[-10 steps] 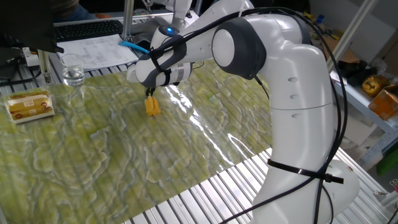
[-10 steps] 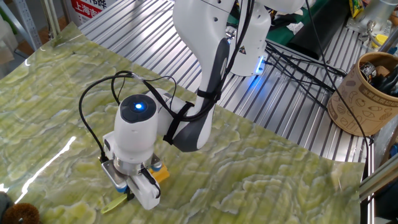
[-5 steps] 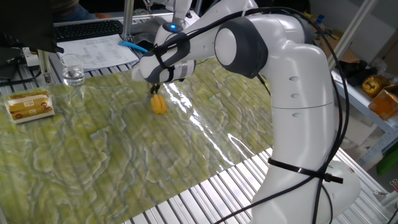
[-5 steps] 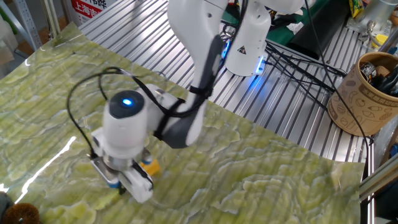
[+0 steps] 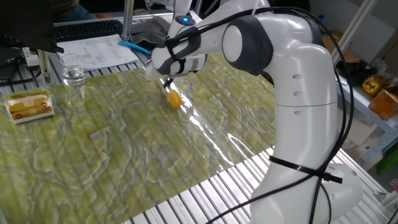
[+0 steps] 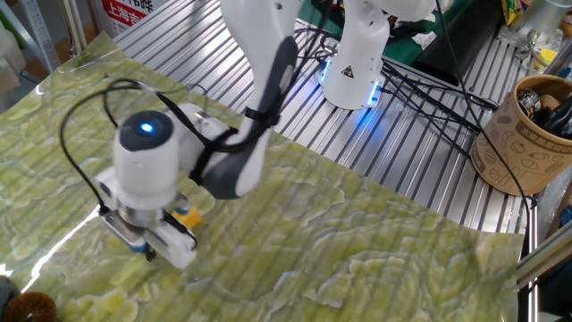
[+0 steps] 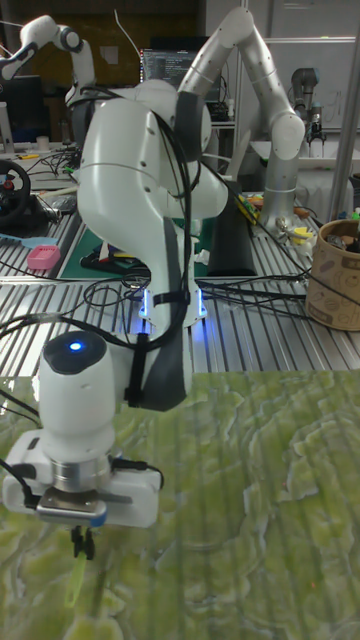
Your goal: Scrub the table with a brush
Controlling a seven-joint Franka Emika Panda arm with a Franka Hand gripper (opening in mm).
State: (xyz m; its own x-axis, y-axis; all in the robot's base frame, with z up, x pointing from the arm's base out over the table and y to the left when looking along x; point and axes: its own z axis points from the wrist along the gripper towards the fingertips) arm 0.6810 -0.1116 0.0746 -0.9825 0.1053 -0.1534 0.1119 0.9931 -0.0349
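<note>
The table [image 5: 205,193] is ribbed silver metal under a glossy yellow-green marbled sheet [image 5: 93,143]. My gripper [image 5: 167,82] points down over the sheet's far side and is shut on the brush [image 5: 175,99], whose orange bristle head rests on the sheet. In the other fixed view the gripper [image 6: 148,253] hangs low over the sheet [image 6: 357,259], and the orange head of the brush [image 6: 187,217] peeks out beside the hand. From the tall fixed view, the thin pale green handle of the brush [image 7: 78,580] slants down from the dark fingertips of the gripper [image 7: 82,541].
A yellow-labelled packet [image 5: 28,104] lies at the sheet's left edge, with a glass [image 5: 73,72] behind it and papers [image 5: 99,51] farther back. A brown patterned cup [image 6: 525,134] stands on the slats at right. Black cables [image 6: 420,89] run near the arm's base [image 6: 356,63].
The gripper has dragged the brush across the sheet, rightwards in the one fixed view and leftwards in the other. It has stayed shut on the brush.
</note>
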